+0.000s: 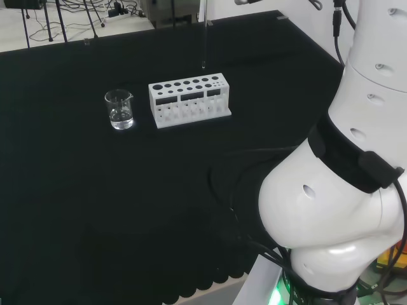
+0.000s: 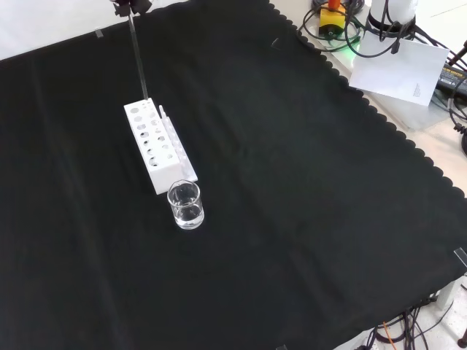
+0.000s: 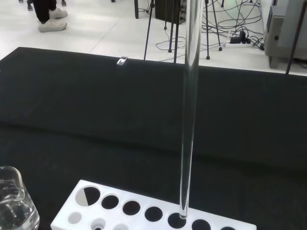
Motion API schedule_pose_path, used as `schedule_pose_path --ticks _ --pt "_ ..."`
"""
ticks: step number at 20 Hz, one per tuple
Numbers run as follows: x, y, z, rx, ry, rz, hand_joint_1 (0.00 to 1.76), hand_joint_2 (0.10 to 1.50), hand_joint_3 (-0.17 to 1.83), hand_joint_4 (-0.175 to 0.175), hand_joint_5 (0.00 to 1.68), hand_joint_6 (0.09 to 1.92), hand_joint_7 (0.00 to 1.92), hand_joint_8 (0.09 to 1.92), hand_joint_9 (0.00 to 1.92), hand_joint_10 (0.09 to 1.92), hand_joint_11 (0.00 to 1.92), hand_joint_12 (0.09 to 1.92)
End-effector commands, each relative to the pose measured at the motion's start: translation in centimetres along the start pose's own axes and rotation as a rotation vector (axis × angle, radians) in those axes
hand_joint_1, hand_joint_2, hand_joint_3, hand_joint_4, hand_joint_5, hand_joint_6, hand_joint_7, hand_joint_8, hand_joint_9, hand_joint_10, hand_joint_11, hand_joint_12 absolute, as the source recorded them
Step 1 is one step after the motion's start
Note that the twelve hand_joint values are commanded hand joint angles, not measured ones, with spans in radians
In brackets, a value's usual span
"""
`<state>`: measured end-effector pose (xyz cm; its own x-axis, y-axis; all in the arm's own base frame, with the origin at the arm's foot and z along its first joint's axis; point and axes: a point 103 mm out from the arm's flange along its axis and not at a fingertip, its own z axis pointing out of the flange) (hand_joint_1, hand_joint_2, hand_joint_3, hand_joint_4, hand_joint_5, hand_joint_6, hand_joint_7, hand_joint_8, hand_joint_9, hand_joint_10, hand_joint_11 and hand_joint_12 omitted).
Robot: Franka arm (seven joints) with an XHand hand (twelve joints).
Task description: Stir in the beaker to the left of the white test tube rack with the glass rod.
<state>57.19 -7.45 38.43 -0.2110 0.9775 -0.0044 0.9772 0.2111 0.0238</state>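
Glass rod (image 3: 188,110) hanging upright from robot hand (image 2: 131,6), tip just above white rack (image 1: 189,100), grip unclear, beaker (image 1: 119,109) beside rack.

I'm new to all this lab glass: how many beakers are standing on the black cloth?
1. The beaker stands just left of the white test tube rack in the head view, some clear liquid in it. More clear ware could go unnoticed.

Head view: beaker (image 1: 119,109) sitting left of rack (image 1: 189,100), toward cloth's (image 1: 95,203) far edge; rod (image 1: 204,38) hanging above rack.
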Motion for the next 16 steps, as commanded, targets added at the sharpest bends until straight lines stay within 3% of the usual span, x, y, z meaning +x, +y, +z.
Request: schedule_pose_path --ticks 1,8,16 --pt "0.3 0.2 0.1 0.005 -0.005 -0.009 1.29 1.07 0.0 -0.175 1.04 0.6 1.14 1.04 1.63 0.73 1.76 0.34" --pt "1.9 1.0 -0.6 -0.006 -0.002 -0.037 1.29 1.07 0.0 -0.175 1.04 0.61 1.14 1.05 1.63 0.72 1.76 0.34" --pt "6.5 3.9 -1.1 -0.004 -0.011 -0.132 1.29 1.07 0.0 -0.175 1.04 0.61 1.14 1.05 1.64 0.72 1.76 0.34"
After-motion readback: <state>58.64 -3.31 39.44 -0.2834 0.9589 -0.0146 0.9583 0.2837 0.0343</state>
